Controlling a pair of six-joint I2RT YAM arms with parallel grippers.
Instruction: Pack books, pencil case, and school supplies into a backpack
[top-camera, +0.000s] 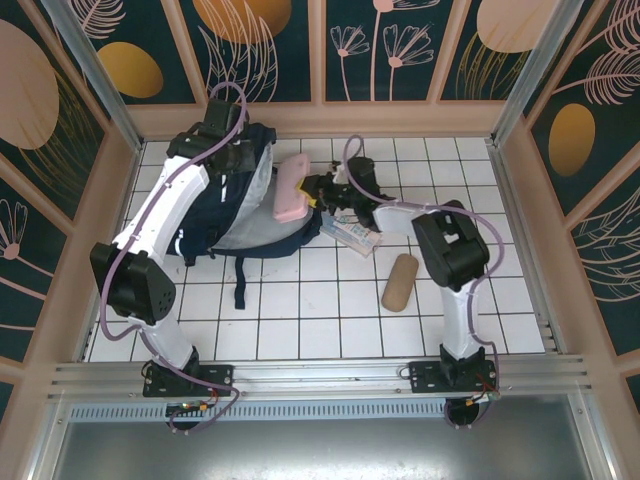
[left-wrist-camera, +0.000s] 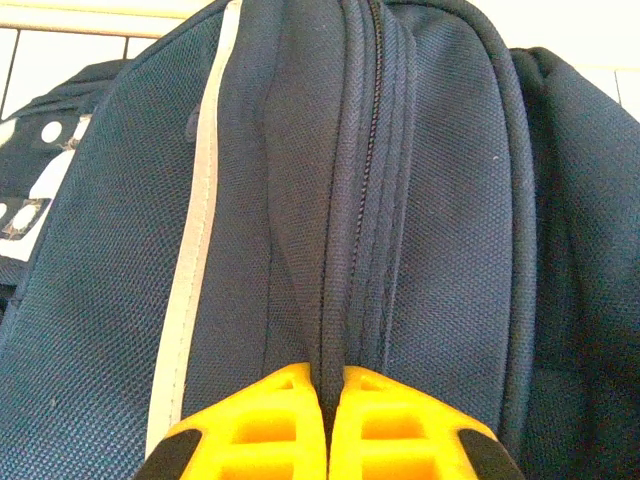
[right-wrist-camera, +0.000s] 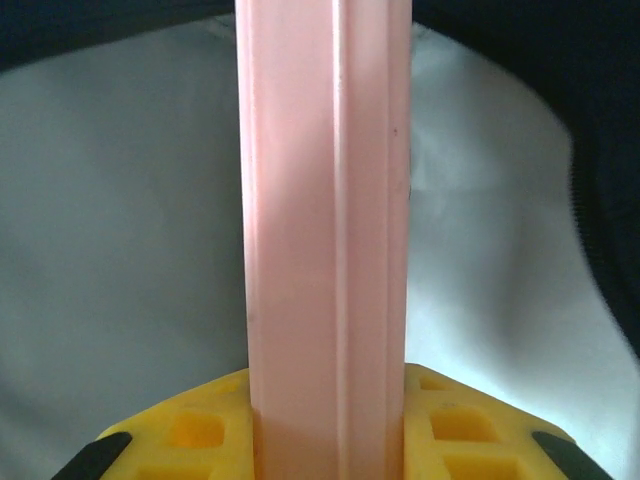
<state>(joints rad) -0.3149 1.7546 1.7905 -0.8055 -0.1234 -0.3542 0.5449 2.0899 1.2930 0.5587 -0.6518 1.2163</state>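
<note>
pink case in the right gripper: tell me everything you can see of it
The pink case is a long, slim, pale pink box. It looks smooth and matte, like plastic or silicone, with rounded ends and a lengthwise ridge. The right gripper clamps it near the middle of one long side between its yellow fingers. The rest juts out over the open backpack, above its grey lining. Whether it touches the lining can't be told.

White-black arms (top-camera: 168, 212), purple cables (top-camera: 228, 87), yellow claws (left-wrist-camera: 327, 425)
</note>
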